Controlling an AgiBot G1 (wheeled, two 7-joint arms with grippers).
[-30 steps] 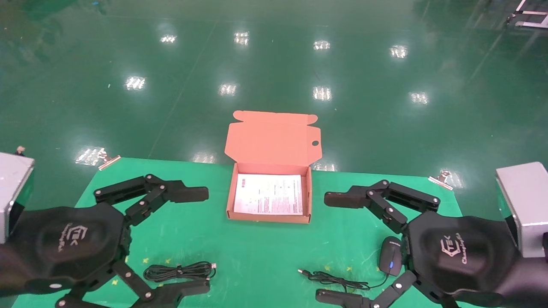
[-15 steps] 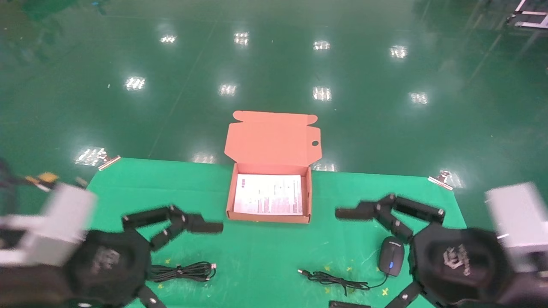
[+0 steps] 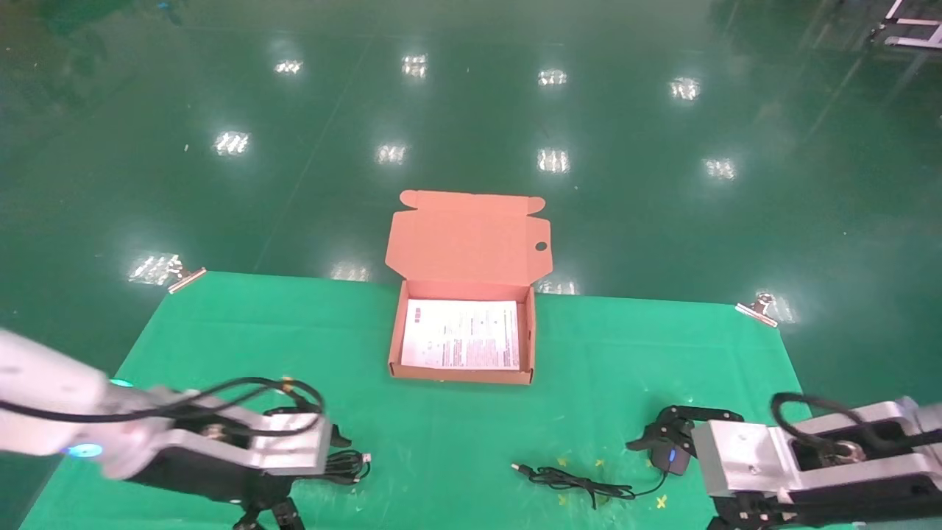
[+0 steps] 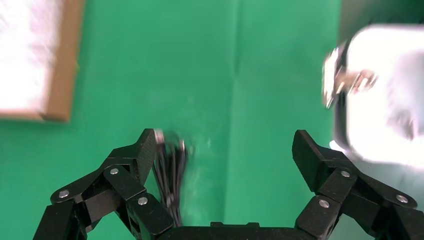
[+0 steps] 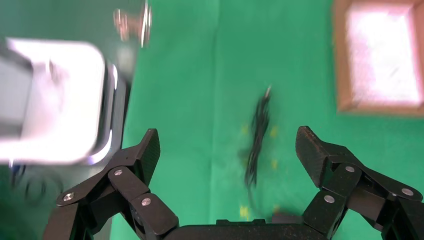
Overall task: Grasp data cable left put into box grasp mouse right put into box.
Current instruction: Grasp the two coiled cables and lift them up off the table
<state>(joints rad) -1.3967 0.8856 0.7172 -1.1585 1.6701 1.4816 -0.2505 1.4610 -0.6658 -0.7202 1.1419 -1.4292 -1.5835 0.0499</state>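
Observation:
The open box [image 3: 460, 374] stands mid-table with its lid [image 3: 467, 239] up and a white sheet [image 3: 462, 335] inside. The data cable [image 3: 349, 464] lies on the mat at the front left, mostly hidden under my left arm. In the left wrist view the cable [image 4: 167, 170] sits just inside one finger [image 4: 145, 150] of my open left gripper [image 4: 226, 147]. The mouse [image 3: 671, 458] lies at the front right, partly hidden by my right fingers [image 3: 681, 416]. Its cord [image 3: 574, 482] trails left. My right gripper [image 5: 228, 144] is open above the cord [image 5: 257, 140].
The green mat [image 3: 441, 434] covers the table, held by metal clips at the far corners [image 3: 184, 278] [image 3: 758, 308]. Glossy green floor lies beyond. The box's wall shows in the left wrist view [image 4: 55, 75] and in the right wrist view [image 5: 340, 75].
Both arms have swung down and turned, so the grippers now point at the mat. The left is over the data cable, the right over the mouse and cord. Nothing on the table has moved.

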